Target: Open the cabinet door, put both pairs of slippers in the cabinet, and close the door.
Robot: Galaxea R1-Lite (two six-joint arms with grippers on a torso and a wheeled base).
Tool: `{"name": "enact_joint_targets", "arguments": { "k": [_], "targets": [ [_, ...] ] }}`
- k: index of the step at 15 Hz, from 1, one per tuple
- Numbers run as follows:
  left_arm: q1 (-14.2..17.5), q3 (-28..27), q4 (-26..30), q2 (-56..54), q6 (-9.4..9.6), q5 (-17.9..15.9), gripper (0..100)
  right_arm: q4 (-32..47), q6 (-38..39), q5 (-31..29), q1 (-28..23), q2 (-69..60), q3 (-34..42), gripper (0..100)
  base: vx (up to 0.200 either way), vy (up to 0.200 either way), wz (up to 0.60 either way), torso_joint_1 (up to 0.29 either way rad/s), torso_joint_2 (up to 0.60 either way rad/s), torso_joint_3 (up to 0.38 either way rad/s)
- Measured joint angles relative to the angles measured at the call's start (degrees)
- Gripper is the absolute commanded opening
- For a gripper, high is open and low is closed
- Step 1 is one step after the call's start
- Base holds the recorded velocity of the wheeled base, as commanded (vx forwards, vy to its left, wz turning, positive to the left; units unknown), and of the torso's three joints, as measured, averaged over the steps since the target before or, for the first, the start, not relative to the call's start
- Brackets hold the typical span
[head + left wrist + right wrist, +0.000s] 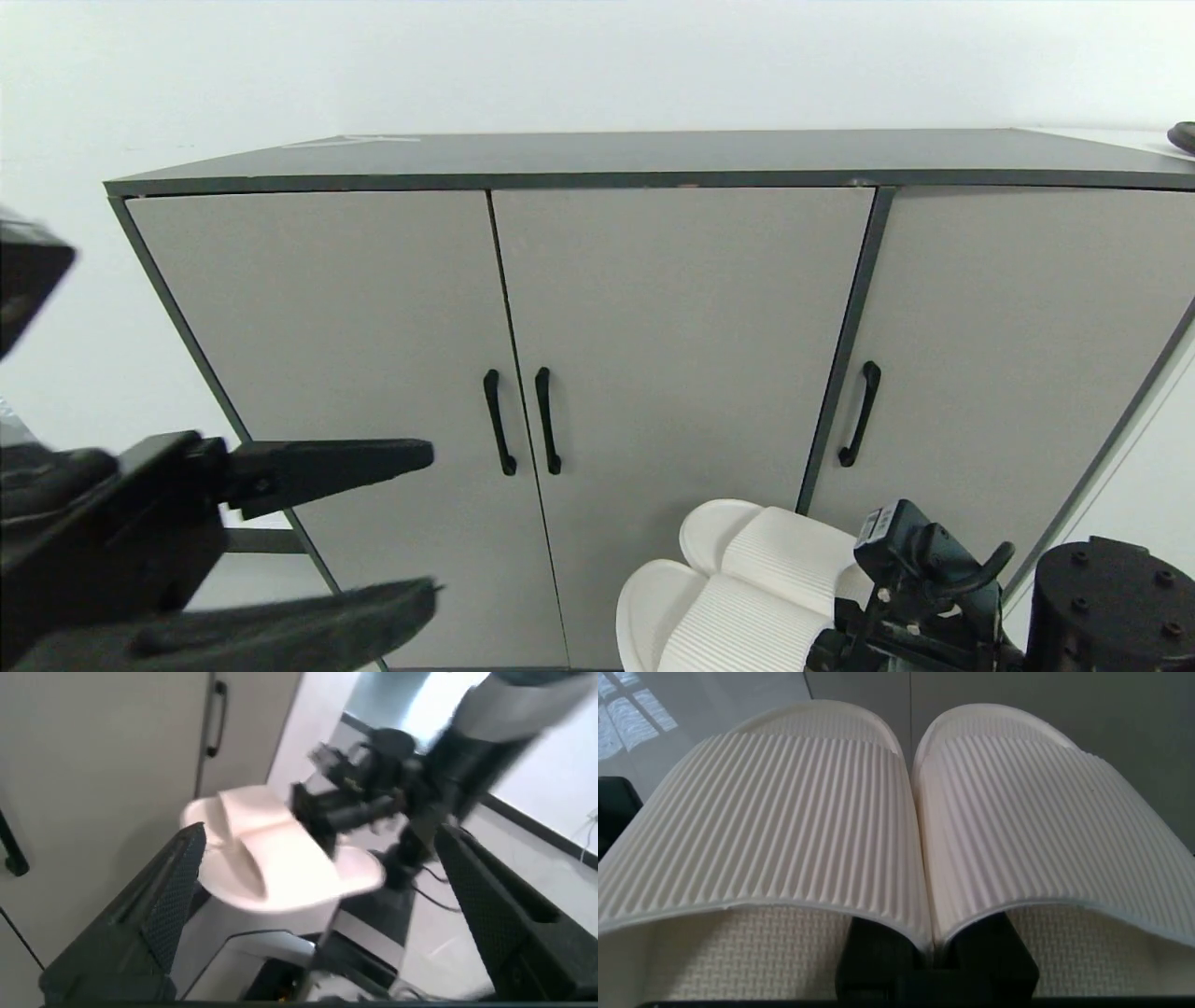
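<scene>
Right gripper [936,969] clamps white slippers [747,588], fingertips hidden beneath; cabinet doors [681,327] shut.

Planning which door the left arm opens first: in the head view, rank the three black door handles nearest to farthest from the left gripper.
1. Left door handle, on the cabinet's left door, closest to the left gripper.
2. Middle door handle, right beside the first, slightly farther.
3. Right door handle, far over on the robot's right.
</scene>
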Motion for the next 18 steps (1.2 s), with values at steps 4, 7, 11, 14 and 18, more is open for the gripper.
{"name": "enact_joint_targets", "arguments": {
  "k": [4, 7, 11, 14, 18],
  "targets": [
    [0.27, 0.55, -10.07, 11.89, -0.22, 1.78, 100, -0.12, -0.11, -0.02, 0.02, 0.16, 0.22, 0, 0.000, 0.000, 0.00, 0.000, 0.00, 0.000],
    [4.11, 0.52, -14.40, 18.47, -0.33, 2.76, 100, -0.23, -1.17, -0.02, 0.00, 0.16, 0.33, 0, 0.000, 0.000, 0.00, 0.000, 0.00, 0.000],
    [7.28, -0.33, -18.07, 23.84, -0.12, 2.54, 100, -0.23, -1.37, -0.02, 0.00, 0.17, 0.43, 0, 0.000, 0.000, 0.00, 0.000, 0.00, 0.000],
    [8.79, -1.38, -20.04, 27.39, -0.09, 2.55, 100, -0.28, -1.34, -0.02, 0.00, 0.17, 0.59, 0, 0.000, 0.000, 0.00, 0.000, 0.00, 0.000],
    [9.92, -1.90, -20.92, 29.72, 0.00, 2.57, 100, -0.30, -1.34, -0.02, 0.00, 0.17, 0.59, 0, 0.000, 0.000, 0.00, 0.000, 0.00, 0.000]
  ]
}}
